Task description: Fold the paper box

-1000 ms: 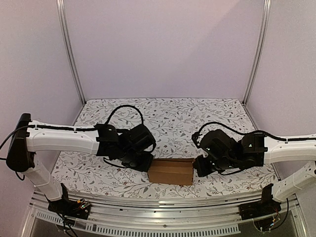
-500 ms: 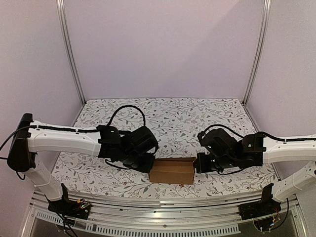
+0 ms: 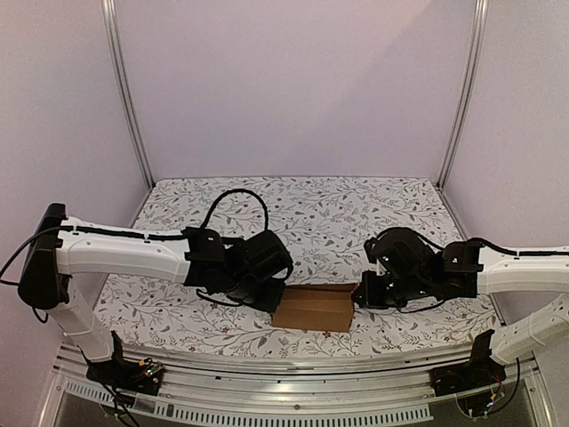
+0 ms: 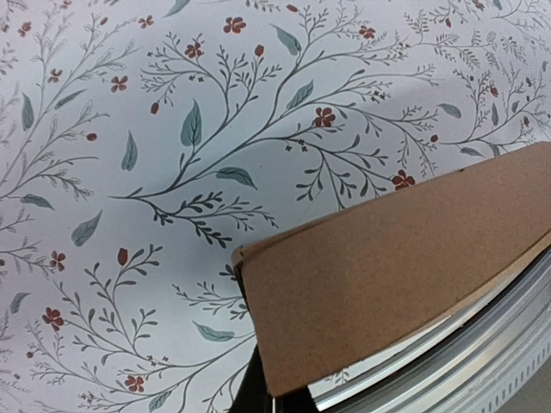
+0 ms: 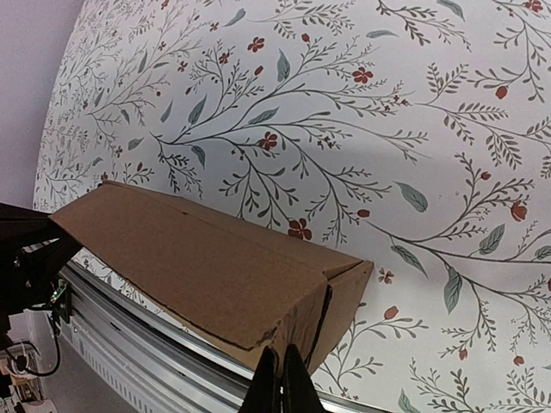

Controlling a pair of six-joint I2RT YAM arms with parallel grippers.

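The left gripper [image 4: 261, 394], jaws pinched together with nothing between them, is set at the left end of the paper box [image 3: 311, 308]; actual contact cannot be confirmed. The right gripper [image 5: 281, 379], likewise closed on nothing, meets the right end, where a flap stands slightly ajar. The box lies formed into a narrow carton near the front edge of the table [image 3: 320, 209], just behind the metal rail [image 3: 284, 369] and bracketed between the two arms. In my judgement the closed tips serve as blunt pushers, one bracing the carton against sliding while the other tucks the end flap home.
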